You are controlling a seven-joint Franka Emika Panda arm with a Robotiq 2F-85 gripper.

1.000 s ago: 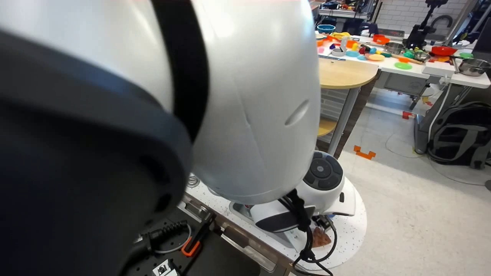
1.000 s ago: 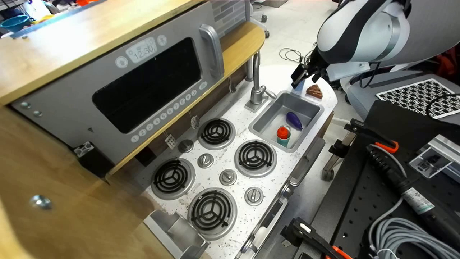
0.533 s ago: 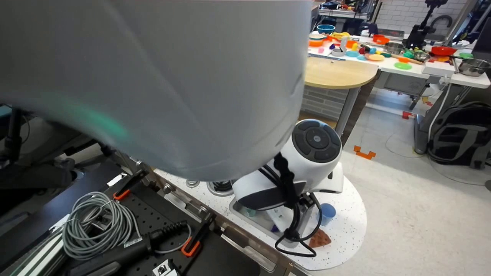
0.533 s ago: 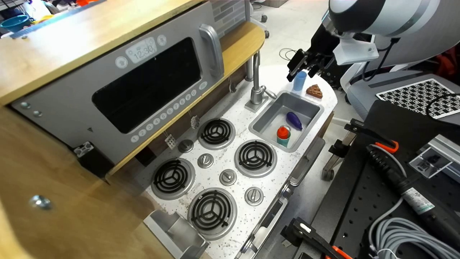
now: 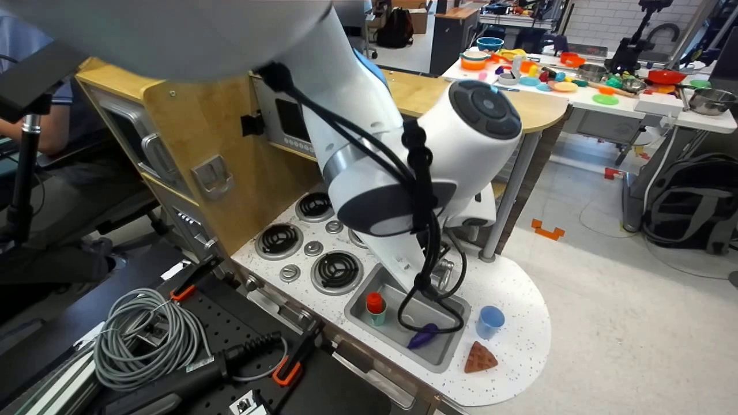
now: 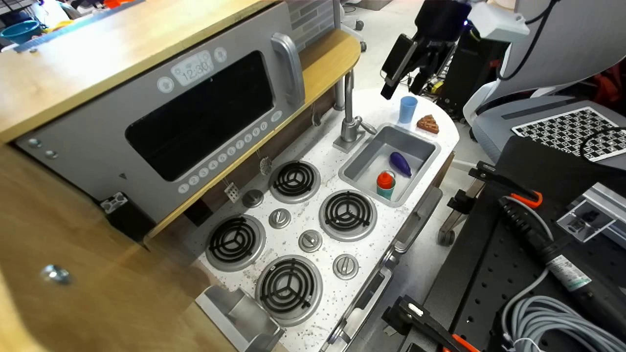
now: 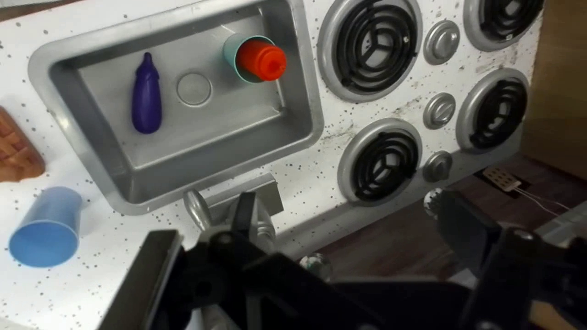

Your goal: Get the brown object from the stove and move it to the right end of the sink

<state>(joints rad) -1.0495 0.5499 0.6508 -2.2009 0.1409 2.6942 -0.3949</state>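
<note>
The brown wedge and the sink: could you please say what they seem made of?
Brown wedge: probably plastic or rubber, slightly glossy, from its moulded grid and pale glints. Sink: satin grey, likely metal, perhaps plastic, given its soft reflections.

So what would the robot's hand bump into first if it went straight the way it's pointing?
Probably the sink, since the hand points down toward it; depth is unclear, though, and it might brush the faucet first.

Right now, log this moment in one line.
gripper: open, empty | brown wedge: on countertop beside sink, away from stove | blue cup: upright beside wedge | in sink: purple eggplant, teal cup
</note>
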